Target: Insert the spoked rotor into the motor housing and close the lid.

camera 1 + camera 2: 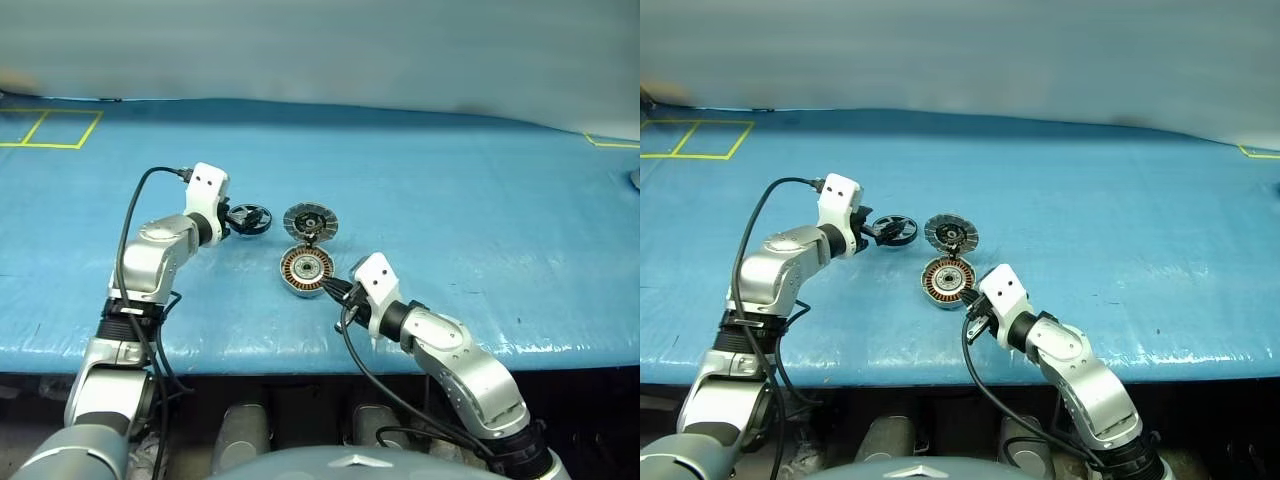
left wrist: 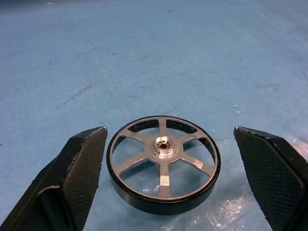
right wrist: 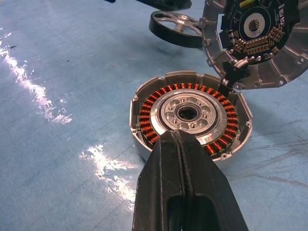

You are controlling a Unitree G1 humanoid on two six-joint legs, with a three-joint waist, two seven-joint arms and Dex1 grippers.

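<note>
Reaching hand: left hand gapes wide around the black-rimmed, silver-spoked rotor, not yet gripping.
Rotor place: flat on the blue worktop, left of the lid, uninserted.
Round silver copper-wound motor housing: empty centre.
Silver-grey round lid: propped open behind.
Right hand: closed, empty, at the housing's near rim.
Left: grasp, insert, close.

On the worktop, the rotor is set left of the lid; the housing is placed just before the lid.
</note>
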